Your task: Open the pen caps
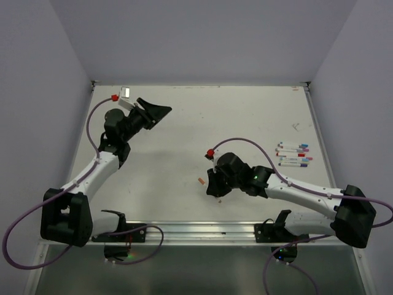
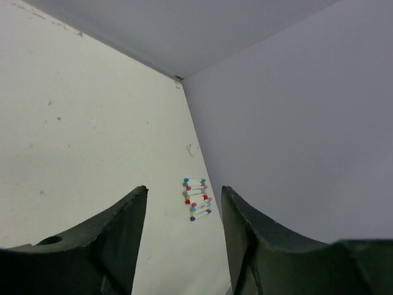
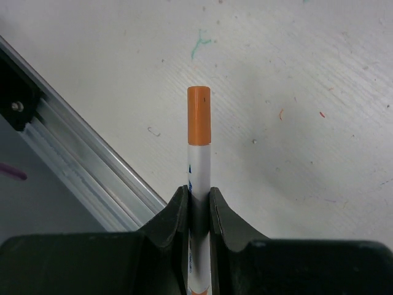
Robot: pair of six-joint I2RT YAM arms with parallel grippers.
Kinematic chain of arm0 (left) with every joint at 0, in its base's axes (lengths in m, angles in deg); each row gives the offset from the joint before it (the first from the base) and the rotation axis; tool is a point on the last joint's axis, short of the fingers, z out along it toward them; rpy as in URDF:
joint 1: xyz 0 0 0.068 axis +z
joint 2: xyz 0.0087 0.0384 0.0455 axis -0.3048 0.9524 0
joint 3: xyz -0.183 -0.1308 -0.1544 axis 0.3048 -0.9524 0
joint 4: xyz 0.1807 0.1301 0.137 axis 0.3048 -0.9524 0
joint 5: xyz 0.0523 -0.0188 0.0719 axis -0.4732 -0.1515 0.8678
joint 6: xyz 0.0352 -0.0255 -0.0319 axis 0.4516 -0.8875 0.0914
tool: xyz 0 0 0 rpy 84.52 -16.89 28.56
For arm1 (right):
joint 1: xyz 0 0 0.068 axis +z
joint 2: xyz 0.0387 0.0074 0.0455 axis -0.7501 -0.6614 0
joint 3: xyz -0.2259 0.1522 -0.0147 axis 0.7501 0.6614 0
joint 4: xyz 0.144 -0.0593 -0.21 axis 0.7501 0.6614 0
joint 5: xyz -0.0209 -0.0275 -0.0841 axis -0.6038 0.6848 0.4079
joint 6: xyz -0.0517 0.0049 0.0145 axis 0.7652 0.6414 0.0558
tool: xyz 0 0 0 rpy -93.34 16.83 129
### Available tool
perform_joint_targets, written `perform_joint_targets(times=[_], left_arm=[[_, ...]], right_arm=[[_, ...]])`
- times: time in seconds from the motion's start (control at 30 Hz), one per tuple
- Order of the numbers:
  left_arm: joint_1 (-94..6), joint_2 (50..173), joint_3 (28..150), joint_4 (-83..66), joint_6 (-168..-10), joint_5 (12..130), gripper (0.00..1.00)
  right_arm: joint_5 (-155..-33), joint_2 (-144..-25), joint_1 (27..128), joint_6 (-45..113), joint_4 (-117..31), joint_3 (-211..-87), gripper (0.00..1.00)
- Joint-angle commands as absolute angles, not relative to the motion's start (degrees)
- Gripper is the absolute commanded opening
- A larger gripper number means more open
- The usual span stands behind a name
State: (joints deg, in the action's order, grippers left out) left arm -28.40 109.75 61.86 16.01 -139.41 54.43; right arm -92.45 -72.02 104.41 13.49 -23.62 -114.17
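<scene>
Orange plastic shows at the right claw (image 1: 215,187) in the top view: an orange cap (image 1: 201,181) pokes out past its tips, over the table (image 1: 245,110). A row of pens (image 1: 293,155) lies well apart from that claw, back past its wrist. The left claw (image 1: 156,112) hangs far off, jaws apart, holding nothing.

From the left wrist, the left claw (image 2: 184,189) stands open and empty. The row of pens (image 2: 196,200) shows well beyond it, framed between its fingers.

From the right wrist, the right claw (image 3: 198,196) is pinched on a white pen (image 3: 199,166). The orange cap (image 3: 199,115) sits on the pen's end beyond the fingertips. A metal rail (image 3: 80,166) runs to the claw's left.
</scene>
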Motion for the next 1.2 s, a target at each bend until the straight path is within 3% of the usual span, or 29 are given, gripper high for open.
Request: perform_joint_targets(times=[0.0, 0.3, 0.97, 1.17], left_arm=[[-29.2, 103.1, 57.3, 15.1, -135.1, 50.2, 0.56], [-38.9, 95.1, 47.4, 23.0, -138.1, 51.7, 0.66], [-43.1, 93.7, 39.5, 33.0, -147.9, 49.8, 0.61], [-43.5, 92.9, 40.5, 29.9, -148.5, 49.8, 0.60]], right_arm=[[-92.1, -68.2, 104.2, 13.1, -23.6, -118.6, 0.00], [-94.5, -70.7, 104.1, 14.3, -26.2, -127.4, 0.00], [-94.3, -75.1, 101.8, 15.7, -27.4, -134.6, 0.00], [-95.0, -76.2, 100.5, 16.0, -28.4, -135.1, 0.00]])
